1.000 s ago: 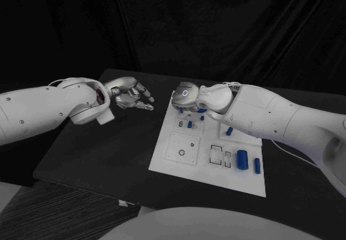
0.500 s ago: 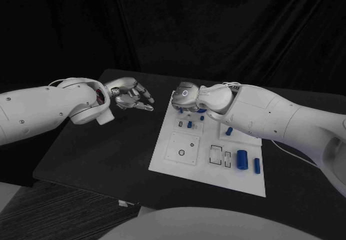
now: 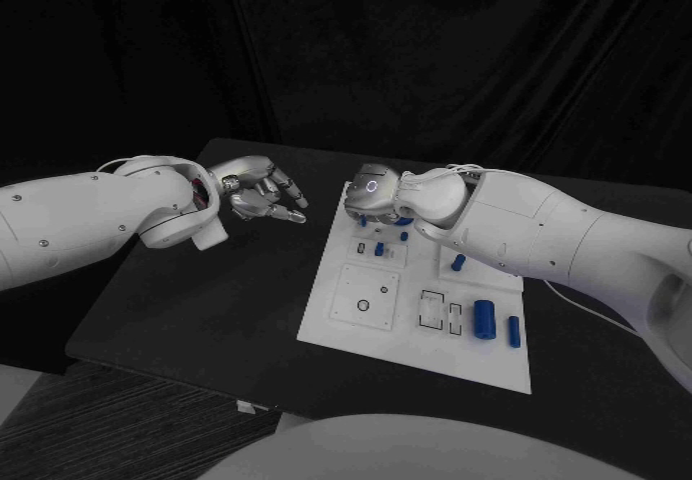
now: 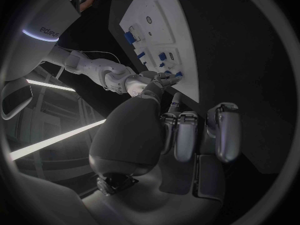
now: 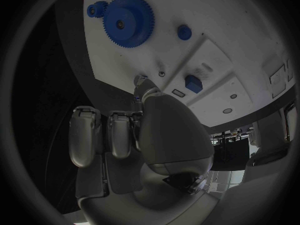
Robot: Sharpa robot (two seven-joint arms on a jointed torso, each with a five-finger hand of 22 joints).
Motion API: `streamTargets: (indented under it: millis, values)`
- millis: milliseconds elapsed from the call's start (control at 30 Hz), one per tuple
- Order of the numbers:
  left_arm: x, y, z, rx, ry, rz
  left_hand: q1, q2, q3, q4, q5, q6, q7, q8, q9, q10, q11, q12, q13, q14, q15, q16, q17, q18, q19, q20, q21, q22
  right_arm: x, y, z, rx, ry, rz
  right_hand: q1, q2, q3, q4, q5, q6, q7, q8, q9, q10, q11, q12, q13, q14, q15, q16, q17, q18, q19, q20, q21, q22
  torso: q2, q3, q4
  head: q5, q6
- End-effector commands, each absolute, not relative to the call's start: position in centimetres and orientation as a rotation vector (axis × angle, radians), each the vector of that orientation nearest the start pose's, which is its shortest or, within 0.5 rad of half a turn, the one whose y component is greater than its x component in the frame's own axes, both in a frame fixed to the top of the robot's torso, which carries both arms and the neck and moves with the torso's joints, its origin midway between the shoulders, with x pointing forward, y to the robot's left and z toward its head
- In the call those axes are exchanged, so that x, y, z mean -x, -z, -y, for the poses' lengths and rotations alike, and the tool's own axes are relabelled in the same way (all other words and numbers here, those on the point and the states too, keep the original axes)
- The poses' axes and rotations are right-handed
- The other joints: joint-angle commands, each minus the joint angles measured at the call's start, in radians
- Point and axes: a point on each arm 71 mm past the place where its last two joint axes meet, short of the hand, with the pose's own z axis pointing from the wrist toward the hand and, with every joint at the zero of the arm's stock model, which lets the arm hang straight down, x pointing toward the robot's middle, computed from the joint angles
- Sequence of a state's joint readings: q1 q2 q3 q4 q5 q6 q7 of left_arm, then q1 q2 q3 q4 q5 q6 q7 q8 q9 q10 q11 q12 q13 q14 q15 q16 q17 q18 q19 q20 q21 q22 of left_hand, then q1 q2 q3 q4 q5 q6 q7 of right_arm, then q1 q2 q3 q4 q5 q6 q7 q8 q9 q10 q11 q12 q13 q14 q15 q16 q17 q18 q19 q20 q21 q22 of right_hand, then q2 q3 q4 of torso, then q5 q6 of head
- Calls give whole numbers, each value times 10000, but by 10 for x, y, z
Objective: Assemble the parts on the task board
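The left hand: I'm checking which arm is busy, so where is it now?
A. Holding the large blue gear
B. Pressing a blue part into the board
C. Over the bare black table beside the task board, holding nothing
C: in the head view the left hand hangs over the black table, off the task board, with no part in its fingers.

right hand (image 3: 372, 190) over task board (image 3: 378, 335) far end; left hand (image 3: 260, 190) beside it
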State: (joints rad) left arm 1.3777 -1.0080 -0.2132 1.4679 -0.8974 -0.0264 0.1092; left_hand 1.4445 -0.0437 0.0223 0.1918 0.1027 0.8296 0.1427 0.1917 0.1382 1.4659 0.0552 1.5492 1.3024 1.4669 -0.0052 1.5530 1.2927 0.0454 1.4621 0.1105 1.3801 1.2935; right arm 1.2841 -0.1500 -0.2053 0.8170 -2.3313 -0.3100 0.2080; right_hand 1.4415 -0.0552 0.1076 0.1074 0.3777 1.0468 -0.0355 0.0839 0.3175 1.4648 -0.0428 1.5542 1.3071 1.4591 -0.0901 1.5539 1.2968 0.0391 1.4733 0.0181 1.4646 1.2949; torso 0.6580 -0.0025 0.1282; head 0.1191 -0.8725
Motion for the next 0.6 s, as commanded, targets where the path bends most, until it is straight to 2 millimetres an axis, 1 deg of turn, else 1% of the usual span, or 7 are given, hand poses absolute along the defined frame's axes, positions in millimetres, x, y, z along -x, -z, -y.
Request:
streamTargets:
  millis: [33, 167, 367, 467, 600]
  values:
    - [-488, 175, -292, 2001, 9006, -19639, -30, 195, -213, 108, 212, 102, -21, 148, -121, 1049, 8, 216, 2684, 1039, -5, 178, 2781, 9, 89, -60, -96, 2162, -540, 217, 5, 13737, -3024, -11896, -333, -16, 63, -52, -47, -43, -32, -145, 136, 1060, 7, 166, 2637, 1117, 13, 169, 2740, -174, 448, 54, 195, 2469, -1, -3, 2, -3, -1]
    - [-488, 175, -292, 2004, 8990, -19689, -25, 195, -215, 107, 218, 109, -23, 151, -123, 1049, 7, 216, 2684, 1039, -7, 178, 2781, 8, 92, -61, -91, 2163, -541, 218, 5, 13726, -3004, -11914, -333, -16, 63, -52, -47, -43, -32, -145, 136, 1060, 7, 166, 2637, 1117, 13, 169, 2740, -174, 448, 54, 195, 2469, -4, -4, -1, -5, -1]
    - [-488, 176, -291, 1994, 8984, -19749, -25, 195, -215, 107, 218, 109, -23, 151, -123, 1049, 7, 216, 2684, 1039, -7, 178, 2781, 8, 92, -61, -91, 2163, -541, 218, 6, 13716, -3009, -11901, -340, -23, 67, -67, -74, -86, -47, -163, 132, 1060, 8, 166, 2637, 1117, 13, 169, 2740, -175, 449, 54, 198, 2470, -5, 5, -13, -4, -1]
    - [-488, 176, -291, 1993, 8977, -19774, -12, 196, -217, 104, 231, 121, -26, 154, -127, 1049, 4, 216, 2684, 1039, -10, 178, 2781, 9, 90, -63, -96, 2162, -540, 218, 6, 13716, -3019, -11888, -365, -37, 78, -88, -125, -252, -94, -215, 101, 1060, 10, 166, 2637, 1117, 13, 169, 2740, -173, 446, 55, 194, 2468, -4, 9, -12, -4, -1]
    - [-488, 176, -291, 2001, 8961, -19796, -12, 196, -217, 104, 231, 121, -26, 154, -127, 1049, 4, 216, 2684, 1039, -10, 178, 2781, 9, 90, -63, -96, 2162, -540, 218, 6, 13722, -3037, -11873, -423, -62, 121, -128, -282, -712, -205, -237, -25, 1060, 13, 166, 2637, 1117, 15, 169, 2740, -172, 442, 57, 191, 2467, -4, 4, -5, -4, -1]
